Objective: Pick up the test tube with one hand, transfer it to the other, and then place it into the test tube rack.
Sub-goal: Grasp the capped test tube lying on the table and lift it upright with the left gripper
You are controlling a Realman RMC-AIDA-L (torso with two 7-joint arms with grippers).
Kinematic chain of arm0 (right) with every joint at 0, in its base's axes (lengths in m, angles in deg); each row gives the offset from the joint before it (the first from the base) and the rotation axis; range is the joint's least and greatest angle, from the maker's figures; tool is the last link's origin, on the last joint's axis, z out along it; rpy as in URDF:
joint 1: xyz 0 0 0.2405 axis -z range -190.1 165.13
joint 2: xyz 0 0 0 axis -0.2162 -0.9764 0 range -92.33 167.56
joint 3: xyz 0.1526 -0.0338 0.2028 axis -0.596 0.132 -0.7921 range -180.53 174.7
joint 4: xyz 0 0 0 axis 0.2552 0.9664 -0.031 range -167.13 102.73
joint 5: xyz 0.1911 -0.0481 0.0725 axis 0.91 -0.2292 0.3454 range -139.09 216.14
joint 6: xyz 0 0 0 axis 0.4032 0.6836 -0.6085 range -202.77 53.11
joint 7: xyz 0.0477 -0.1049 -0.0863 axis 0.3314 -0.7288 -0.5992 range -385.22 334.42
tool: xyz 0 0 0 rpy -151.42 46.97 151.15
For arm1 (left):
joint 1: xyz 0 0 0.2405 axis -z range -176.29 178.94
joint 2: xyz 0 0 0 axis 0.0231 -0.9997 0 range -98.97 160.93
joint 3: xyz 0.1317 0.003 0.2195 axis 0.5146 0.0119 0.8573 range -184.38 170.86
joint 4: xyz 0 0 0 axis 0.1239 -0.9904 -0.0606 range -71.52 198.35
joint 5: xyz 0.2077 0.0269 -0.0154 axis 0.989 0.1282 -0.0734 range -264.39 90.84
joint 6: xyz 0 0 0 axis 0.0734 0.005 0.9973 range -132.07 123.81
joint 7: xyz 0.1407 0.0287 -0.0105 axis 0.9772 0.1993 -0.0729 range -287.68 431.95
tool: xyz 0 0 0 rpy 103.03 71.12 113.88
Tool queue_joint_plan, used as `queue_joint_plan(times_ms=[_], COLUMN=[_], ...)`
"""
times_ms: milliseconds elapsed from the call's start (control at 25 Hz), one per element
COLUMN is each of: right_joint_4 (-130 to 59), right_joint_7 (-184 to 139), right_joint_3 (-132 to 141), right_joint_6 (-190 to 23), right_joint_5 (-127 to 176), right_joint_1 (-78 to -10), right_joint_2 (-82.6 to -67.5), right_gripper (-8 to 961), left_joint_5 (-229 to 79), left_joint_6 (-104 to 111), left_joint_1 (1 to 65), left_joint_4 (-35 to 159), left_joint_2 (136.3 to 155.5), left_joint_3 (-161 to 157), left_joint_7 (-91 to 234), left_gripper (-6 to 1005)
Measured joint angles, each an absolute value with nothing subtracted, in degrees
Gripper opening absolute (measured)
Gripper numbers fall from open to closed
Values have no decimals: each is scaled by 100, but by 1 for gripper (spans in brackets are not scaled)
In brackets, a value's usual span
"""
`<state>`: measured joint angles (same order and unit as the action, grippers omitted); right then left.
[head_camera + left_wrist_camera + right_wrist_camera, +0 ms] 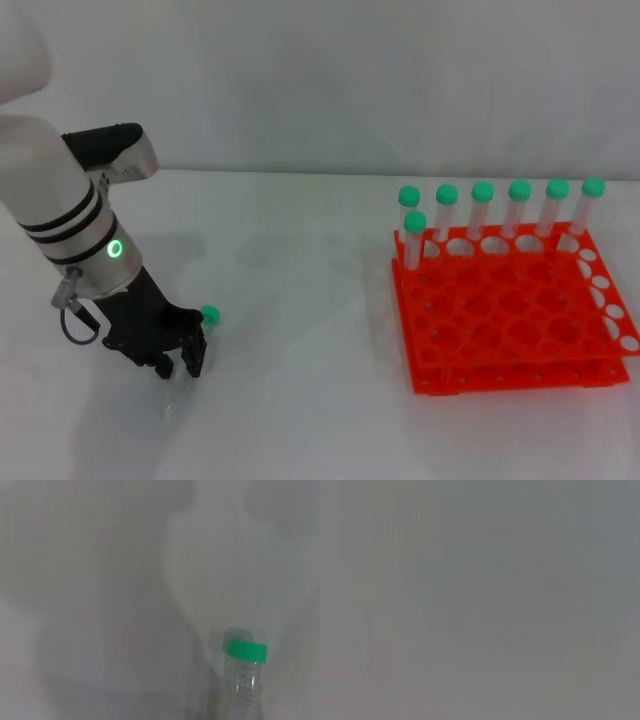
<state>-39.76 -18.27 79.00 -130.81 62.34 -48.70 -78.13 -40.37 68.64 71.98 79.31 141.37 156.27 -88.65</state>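
The test tube lies on the white table; in the head view its green cap and part of its clear body show, just beside my left gripper's black body. The left wrist view shows the test tube with its clear marked body running out of the picture's edge. My left gripper, on the white and silver arm with the green ring, is down at the table with its two fingers a little apart, open. The orange test tube rack stands at the right. My right gripper is out of view; its wrist view shows only flat grey.
Several green-capped tubes stand in the rack's back row, and one more stands at the left end of the row in front of it. White table lies between the left gripper and the rack. A pale wall runs behind.
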Motion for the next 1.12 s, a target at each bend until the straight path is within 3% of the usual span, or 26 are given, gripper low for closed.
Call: queue_joint_plan(times_ms=[280, 920, 1120], right_joint_4=[-3975, -3967, -3966], right_joint_7=[-1824, -1810, -1810], right_joint_3=[7900, 7892, 7888], right_joint_6=[-13081, -13082, -13082], right_joint_5=[6234, 6234, 6240], right_joint_1=[-4876, -4879, -4877], right_joint_2=[-7809, -7795, -7787], right_gripper=[858, 858, 858], left_joint_5=[-4040, -4054, -4103], left_joint_6=[6850, 6818, 6758], left_joint_1=[7188, 7165, 7193], left_joint_4=[7845, 7791, 7797], left_joint_2=[14142, 14121, 14114], left_joint_3=[15627, 15627, 15627], left_joint_7=[-8862, -8707, -8629], left_gripper=[348, 313, 190])
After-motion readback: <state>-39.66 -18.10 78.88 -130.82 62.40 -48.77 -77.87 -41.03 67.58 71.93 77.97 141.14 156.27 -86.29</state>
